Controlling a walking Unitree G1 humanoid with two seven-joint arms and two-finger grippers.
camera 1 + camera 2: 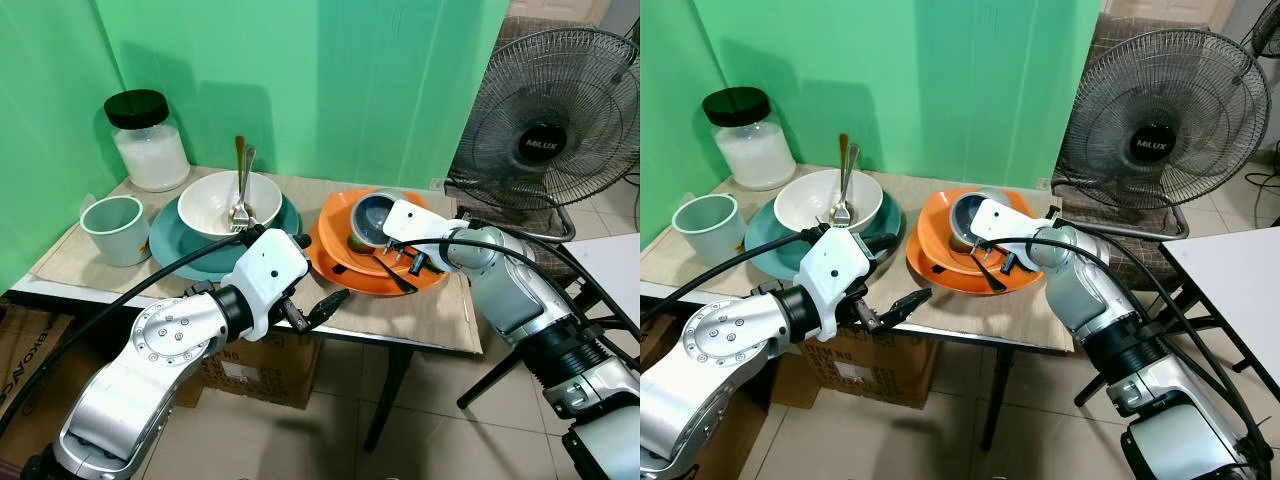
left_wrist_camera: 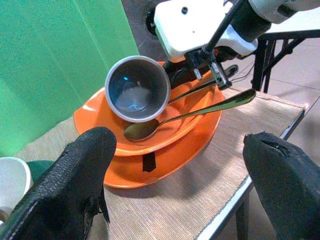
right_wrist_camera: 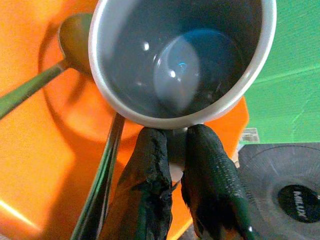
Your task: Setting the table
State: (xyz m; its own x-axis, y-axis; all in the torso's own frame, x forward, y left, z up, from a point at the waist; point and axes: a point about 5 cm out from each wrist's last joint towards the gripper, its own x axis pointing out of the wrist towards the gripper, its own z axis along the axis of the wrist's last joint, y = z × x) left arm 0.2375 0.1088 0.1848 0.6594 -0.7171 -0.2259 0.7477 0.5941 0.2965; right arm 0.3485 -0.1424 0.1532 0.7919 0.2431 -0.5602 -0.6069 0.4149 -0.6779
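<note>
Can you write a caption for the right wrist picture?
Right claw pinching a grey cup over the orange bowl.

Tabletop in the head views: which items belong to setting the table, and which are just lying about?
Part of the job:
- grey cup, pinched at its handle by the right gripper
- orange bowl on orange plate, spoon inside
- white bowl with cutlery, on teal plate
- pale green mug
- left gripper, open

Lying about:
- lidded jar
- fan
- cardboard box

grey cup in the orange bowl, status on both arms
Right gripper fingers pinched on the grey cup, tilted in the orange bowl. Left gripper open, hovering short of the bowl. Spoon lies beside the cup.
</note>
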